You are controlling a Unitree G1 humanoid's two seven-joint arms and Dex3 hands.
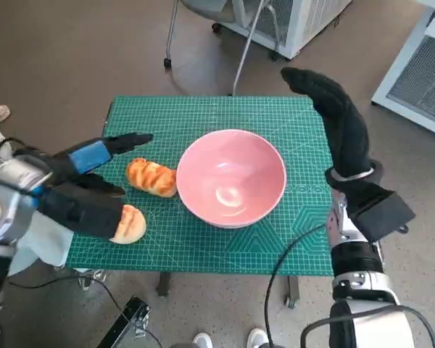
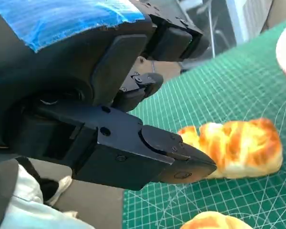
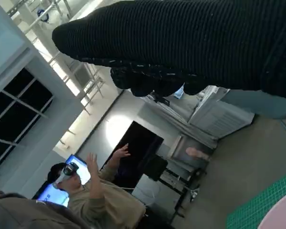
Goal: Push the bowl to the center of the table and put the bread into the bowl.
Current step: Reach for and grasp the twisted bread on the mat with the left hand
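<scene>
A pink bowl (image 1: 232,177) stands empty near the middle of the green cutting mat (image 1: 290,116). Left of it lies a golden bread roll (image 1: 151,177), about a finger's width from the rim. A second roll (image 1: 130,225) lies nearer the mat's front left edge, partly under my left hand (image 1: 80,181). That hand hovers over the mat's left side, fingers spread and holding nothing. The left wrist view has its fingers (image 2: 171,157) just short of the first roll (image 2: 238,145). My right hand (image 1: 341,123) is raised beside the bowl's right side, stretched flat and empty.
Chair legs (image 1: 203,36) and white cabinets (image 1: 297,22) stand beyond the table's far edge. A person's shoes (image 1: 228,339) show at the near edge. A black cable (image 1: 290,268) hangs by my right arm. A person wearing a headset (image 3: 81,191) sits in the right wrist view.
</scene>
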